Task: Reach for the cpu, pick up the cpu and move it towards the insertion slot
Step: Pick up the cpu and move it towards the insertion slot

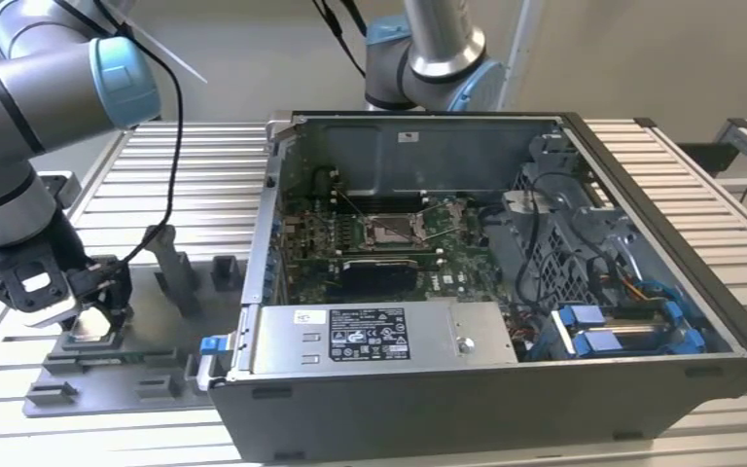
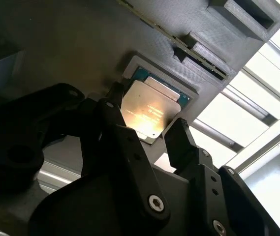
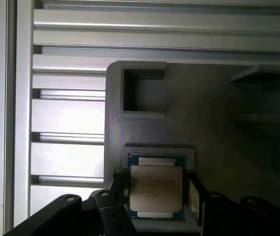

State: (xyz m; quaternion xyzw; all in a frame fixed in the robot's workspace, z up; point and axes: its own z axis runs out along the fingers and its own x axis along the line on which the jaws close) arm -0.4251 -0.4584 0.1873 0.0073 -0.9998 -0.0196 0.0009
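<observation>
Grey tray (image 3: 144,132) seats cpu (image 3: 156,189), pincer (image 3: 158,192) seemingly flanking edges.

1. Arm (image 1: 11,126): silver-grey tubular links of wide, round section.
2. Joints (image 1: 121,63): rounded housings with light-blue end caps and black bands at the seams.
3. Cable (image 1: 176,126): thin and black, hanging loose beside the links.
4. Gripper (image 1: 94,321) (image 2: 149,132) (image 3: 157,194): matte black angular bars, with a white patch in the exterior view.
5. Screws (image 2: 155,201): round socket heads set in the black bars, in the second wrist view.
</observation>
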